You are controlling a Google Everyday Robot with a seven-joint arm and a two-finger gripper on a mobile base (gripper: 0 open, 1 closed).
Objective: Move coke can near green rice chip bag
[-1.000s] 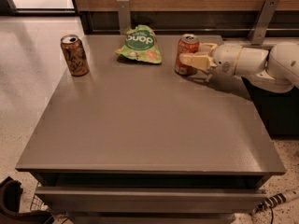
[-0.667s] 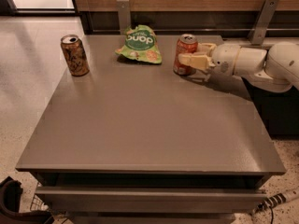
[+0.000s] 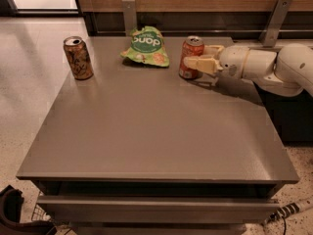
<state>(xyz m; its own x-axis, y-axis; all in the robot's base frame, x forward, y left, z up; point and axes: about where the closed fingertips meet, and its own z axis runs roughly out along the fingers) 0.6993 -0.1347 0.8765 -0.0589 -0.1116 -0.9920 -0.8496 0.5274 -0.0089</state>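
Grey tabletop [image 3: 146, 131], pincer [image 3: 195, 56] opening at coke can [image 3: 191, 46]

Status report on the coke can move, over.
End effector at the coke can, back right. Coke can upright, just right of green rice chip bag, not touching. Brown can far left, off the path.

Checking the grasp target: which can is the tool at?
The red-orange soda can, right of the light-green snack bag; the tool is at its right side. The brown-and-gold patterned can stands apart, far left in view.
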